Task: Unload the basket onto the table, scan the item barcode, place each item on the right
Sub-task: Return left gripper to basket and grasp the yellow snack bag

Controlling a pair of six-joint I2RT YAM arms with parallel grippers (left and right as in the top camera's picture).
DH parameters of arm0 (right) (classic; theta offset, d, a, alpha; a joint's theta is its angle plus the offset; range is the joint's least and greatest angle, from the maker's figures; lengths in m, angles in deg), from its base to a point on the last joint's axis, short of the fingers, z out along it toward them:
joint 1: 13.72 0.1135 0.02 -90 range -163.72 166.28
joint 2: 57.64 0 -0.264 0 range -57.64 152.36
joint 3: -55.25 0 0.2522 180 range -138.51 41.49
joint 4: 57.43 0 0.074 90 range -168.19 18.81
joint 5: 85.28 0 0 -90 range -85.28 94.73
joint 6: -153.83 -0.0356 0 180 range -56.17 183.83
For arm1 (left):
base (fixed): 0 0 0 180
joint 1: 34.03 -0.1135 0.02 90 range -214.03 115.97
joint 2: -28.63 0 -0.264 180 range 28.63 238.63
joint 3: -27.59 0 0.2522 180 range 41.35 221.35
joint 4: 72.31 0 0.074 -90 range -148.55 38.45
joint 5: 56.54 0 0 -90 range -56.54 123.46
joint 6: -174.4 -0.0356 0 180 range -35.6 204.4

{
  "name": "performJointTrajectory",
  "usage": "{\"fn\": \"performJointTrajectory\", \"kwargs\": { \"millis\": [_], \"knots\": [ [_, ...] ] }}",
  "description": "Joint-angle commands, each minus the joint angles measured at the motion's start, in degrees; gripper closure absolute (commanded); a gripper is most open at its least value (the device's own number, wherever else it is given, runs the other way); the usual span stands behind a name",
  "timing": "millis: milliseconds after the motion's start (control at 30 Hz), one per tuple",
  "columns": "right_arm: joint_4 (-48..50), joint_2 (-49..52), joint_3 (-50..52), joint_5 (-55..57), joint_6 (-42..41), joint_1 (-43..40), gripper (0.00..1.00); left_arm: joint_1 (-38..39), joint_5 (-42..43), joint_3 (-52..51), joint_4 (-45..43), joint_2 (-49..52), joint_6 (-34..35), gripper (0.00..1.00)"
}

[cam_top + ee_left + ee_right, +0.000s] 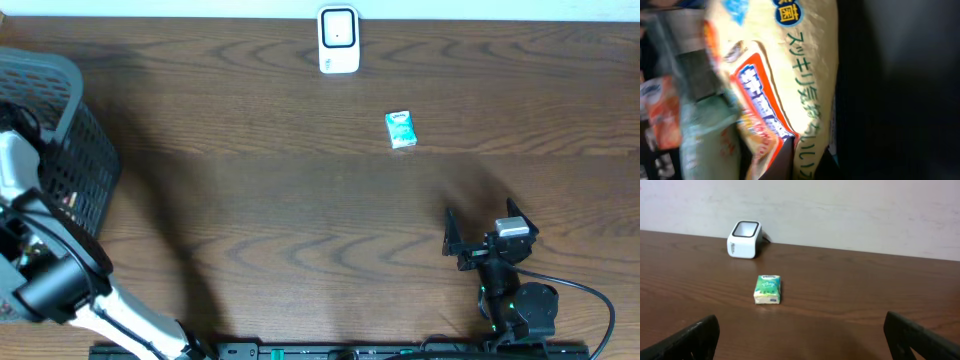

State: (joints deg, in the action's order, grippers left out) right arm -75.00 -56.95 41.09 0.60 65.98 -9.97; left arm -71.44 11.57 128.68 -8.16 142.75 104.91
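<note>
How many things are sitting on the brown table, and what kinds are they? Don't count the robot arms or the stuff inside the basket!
White scanner: 1
Green packet: 1
Grey basket: 1
Total: 3

scanner (338, 40) is standing at table's (260, 200) far edge | packet (401, 130) is lying before it, slightly right | basket (95, 160) is sitting at left edge, well apart
</note>
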Motion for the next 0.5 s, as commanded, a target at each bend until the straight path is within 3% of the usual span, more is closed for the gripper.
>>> {"fn": "performJointTrajectory", "kwargs": {
  "millis": [0, 67, 267, 467],
  "knots": [
    [-0.2, -0.3, 0.1, -0.1, 0.5, -0.3, 0.01, -0.5, -0.2, 2.7, -1.1, -13.7, 12.5, 0.93],
    [-0.3, -0.3, 0.1, -0.1, 0.5, -0.3, 0.01, -0.5, 0.4, 2.7, -3.3, -21.0, 16.8, 0.93],
    [-0.2, -0.3, 0.1, -0.1, 0.5, -0.3, 0.01, -0.5, 8.4, 2.7, -10.2, -39.5, 17.1, 0.93],
    [-0.3, -0.3, 0.1, -0.1, 0.5, -0.3, 0.01, 1.0, 32.2, 2.6, -16.0, -49.8, 17.2, 0.93]
  ]
}}
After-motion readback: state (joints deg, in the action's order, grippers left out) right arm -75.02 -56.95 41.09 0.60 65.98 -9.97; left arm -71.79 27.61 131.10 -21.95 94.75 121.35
